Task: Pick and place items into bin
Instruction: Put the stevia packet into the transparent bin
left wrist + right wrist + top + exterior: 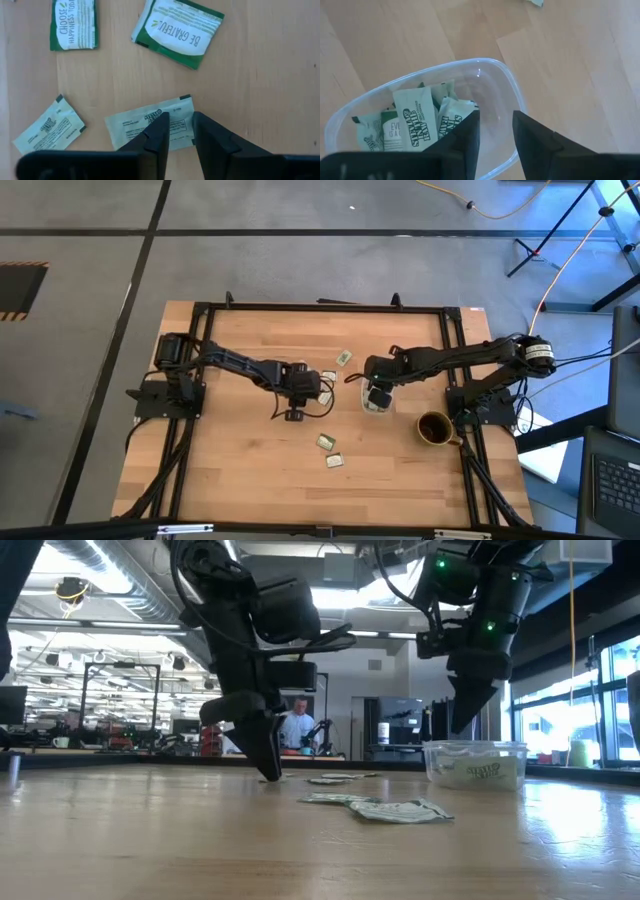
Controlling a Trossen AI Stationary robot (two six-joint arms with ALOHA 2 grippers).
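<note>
wooden table [230, 470] carried loose packets near its middle. left gripper [177, 131] stood low over one packet [150, 125], fingers slightly parted and empty, straddling its end, long axis crosswise. right gripper [495, 131], slightly parted and empty, hung over the bin [512, 87], part-filled.

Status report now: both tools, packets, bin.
Left tool open, down over a packet on the table. Right tool open above the bin, empty. Bin holds several packets. Nothing in the way.
</note>
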